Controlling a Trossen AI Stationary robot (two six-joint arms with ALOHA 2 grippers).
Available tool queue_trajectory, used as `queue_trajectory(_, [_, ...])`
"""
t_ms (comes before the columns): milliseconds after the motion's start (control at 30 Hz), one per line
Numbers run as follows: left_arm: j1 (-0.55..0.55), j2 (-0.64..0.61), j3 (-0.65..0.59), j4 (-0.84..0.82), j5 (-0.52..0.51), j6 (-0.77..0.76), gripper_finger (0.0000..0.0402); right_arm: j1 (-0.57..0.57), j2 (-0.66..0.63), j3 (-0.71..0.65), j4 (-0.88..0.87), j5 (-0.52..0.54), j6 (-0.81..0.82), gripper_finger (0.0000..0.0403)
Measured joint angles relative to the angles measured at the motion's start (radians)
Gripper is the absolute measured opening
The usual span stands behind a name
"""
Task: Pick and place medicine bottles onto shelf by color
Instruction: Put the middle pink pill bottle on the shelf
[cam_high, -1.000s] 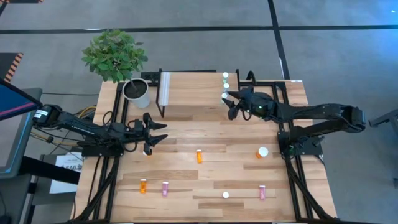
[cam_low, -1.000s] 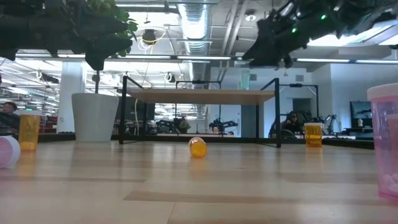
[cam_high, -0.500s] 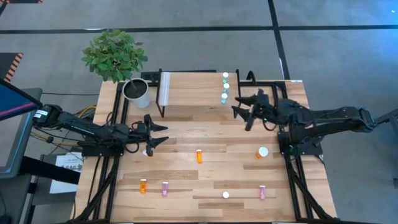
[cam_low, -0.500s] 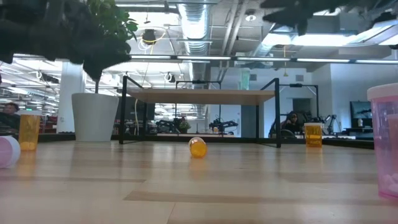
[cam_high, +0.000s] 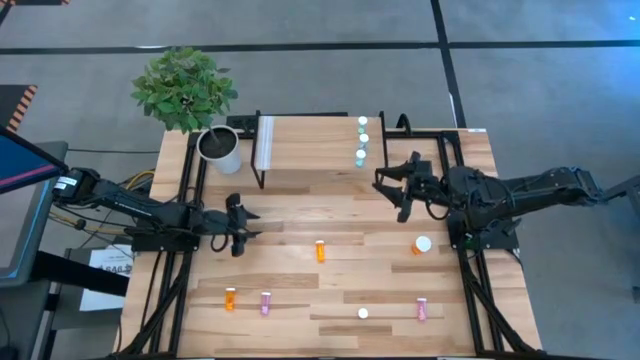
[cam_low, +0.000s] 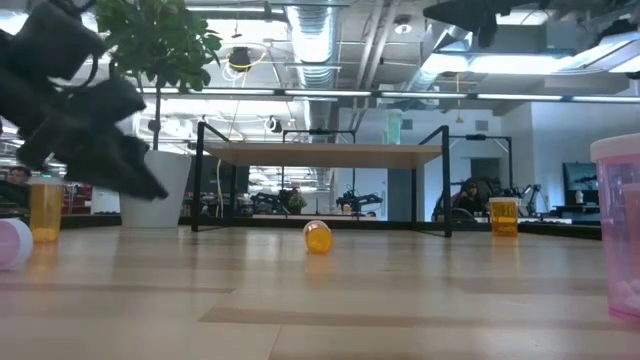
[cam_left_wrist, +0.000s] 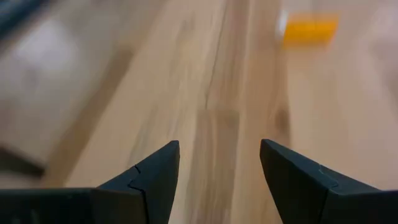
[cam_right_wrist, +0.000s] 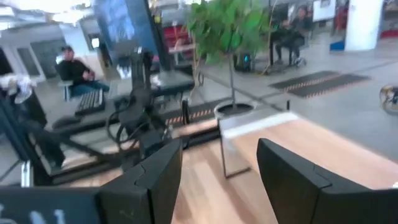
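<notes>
The shelf stands at the table's far middle on thin black legs, with three teal bottles in a row at its right end. An orange bottle lies on its side mid-table; it also shows in the left wrist view. Other bottles are on the table: a larger orange one standing, and a small orange one and two pink ones lying on their sides. My left gripper is open, tipped down over bare wood left of the mid-table bottle. My right gripper is open and raised, right of the shelf's front corner.
A white plant pot with a leafy plant stands left of the shelf. One white-capped bottle stands near the front edge. Black frame rails run along both table sides. Bare wood lies between the shelf and the mid-table bottle.
My left gripper has tipped downward and sunk toward the tabletop, staying open. My right gripper has drawn back from the shelf's right end toward the table's right and near side and risen, still open. The bottles have not moved.
</notes>
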Motion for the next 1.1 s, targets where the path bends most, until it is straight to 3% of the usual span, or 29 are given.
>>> queue_trajectory(133, [0.000, 0.000, -0.004, -0.109, -0.001, -0.005, 0.0212, 0.022, 0.011, 0.000, 0.008, 0.002, 0.007, 0.0230])
queue_trajectory(1100, [0.000, 0.000, -0.002, -0.096, 0.004, -0.003, 0.0212, 0.041, 0.080, -0.001, 0.011, 0.059, 0.000, 0.0230])
